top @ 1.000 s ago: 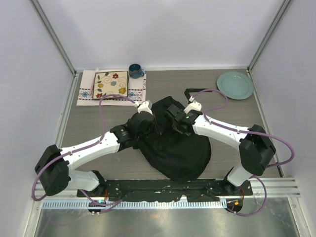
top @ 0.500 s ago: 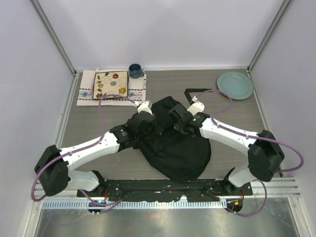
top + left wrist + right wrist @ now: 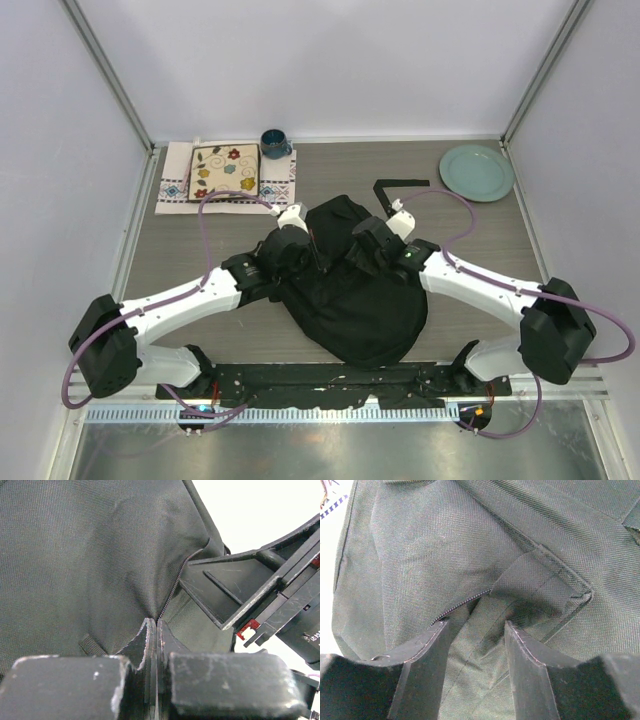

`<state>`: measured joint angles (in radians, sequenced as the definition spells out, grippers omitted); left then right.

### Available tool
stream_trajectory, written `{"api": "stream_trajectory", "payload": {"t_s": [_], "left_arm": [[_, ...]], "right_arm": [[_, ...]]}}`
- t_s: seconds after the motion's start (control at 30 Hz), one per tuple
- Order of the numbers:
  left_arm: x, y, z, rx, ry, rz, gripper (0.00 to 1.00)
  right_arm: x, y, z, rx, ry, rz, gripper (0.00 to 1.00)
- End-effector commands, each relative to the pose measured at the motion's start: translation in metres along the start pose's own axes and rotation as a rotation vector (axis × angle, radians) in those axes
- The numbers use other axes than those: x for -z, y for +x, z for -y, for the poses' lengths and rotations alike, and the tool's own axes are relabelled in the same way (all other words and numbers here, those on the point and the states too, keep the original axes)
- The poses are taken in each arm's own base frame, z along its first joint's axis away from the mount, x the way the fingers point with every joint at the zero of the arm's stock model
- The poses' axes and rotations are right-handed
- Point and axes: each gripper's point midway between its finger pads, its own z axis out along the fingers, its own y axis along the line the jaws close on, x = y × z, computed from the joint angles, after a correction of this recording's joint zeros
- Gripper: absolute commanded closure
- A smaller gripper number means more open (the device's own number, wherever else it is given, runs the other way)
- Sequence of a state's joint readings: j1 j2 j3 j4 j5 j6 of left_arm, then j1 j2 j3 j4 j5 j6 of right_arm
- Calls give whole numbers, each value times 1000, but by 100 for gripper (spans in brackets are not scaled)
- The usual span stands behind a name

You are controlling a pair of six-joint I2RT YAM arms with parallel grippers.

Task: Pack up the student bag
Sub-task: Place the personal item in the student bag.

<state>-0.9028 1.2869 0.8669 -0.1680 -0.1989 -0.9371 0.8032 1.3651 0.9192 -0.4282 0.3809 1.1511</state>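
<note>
Claw on the left arm (image 3: 156, 626) is pinched tight on the student bag (image 3: 350, 300) at its zip line, the black fabric puckering toward the tips. The right claw (image 3: 475, 626) stands partly spread, pressed down into a fold of the bag beside a strap loop, gripping nothing. The bag lies flat at the centre of the bench (image 3: 180, 245), between both arms. A green plate (image 3: 477, 172) sits at upper right, and a blue mug (image 3: 274, 143) with a floral mat (image 3: 224, 172) at upper left.
</note>
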Motion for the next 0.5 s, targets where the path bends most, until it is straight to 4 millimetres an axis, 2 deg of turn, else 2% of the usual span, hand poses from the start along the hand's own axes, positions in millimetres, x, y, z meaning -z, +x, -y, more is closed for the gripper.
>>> {"api": "stream_trajectory", "payload": {"t_s": [0.0, 0.2, 0.47], "left_arm": [[5, -16, 12, 23, 45, 59, 100], [4, -15, 12, 34, 49, 60, 100], [-5, -7, -1, 40, 0, 49, 100]], "right_arm": [[-3, -18, -22, 5, -38, 64, 46], [-23, -7, -14, 5, 25, 48, 46], [-44, 5, 8, 40, 167, 25, 46]]}}
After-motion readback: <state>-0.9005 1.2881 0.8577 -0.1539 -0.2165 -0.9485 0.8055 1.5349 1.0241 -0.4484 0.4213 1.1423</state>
